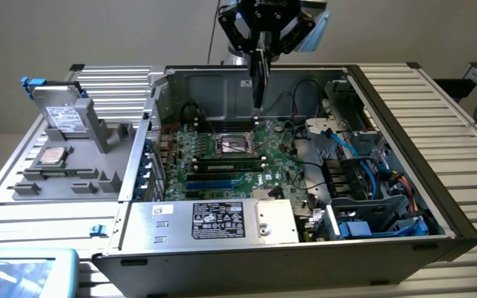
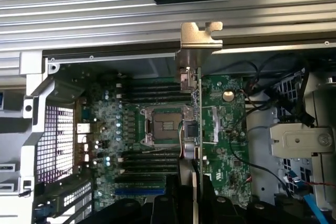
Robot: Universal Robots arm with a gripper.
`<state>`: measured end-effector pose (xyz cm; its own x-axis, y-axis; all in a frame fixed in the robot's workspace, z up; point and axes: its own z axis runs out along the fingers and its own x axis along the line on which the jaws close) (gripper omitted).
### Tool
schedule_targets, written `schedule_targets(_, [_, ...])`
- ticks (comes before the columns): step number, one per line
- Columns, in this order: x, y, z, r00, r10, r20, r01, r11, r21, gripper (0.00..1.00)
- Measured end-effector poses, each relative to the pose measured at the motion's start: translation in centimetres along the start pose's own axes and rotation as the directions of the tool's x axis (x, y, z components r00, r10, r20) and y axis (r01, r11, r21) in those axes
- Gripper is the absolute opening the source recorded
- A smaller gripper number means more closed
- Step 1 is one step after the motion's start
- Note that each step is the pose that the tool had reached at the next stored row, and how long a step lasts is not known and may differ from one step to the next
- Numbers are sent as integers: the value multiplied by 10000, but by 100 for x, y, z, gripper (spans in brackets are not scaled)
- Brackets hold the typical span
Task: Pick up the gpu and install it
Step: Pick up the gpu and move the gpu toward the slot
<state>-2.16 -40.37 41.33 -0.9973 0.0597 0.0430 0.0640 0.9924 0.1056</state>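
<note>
The arm is pointing straight down over the open case, with the gripper clamping the top end of the gpu (fingers squeezing both faces). The case is lying on its side on a ribbed metal table, with a plain wall behind and a grey tray sitting off to the exterior view's left. The gpu is hanging above the motherboard, long axis vertical, bracket end pointing to the top of the wrist view.

Green motherboard, dark gpu, black claw, blue cables, ribbed silver table.
</note>
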Motion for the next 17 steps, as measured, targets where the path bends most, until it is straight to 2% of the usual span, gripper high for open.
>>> schedule_targets(9, [-245,-1,41,9999,-164,-18,164,9999,7,28])
schedule_targets(13, [-298,2,44,9986,-519,-56,519,9986,21,28])
schedule_targets(17, [-300,2,45,9984,-555,-61,556,9985,21,28])
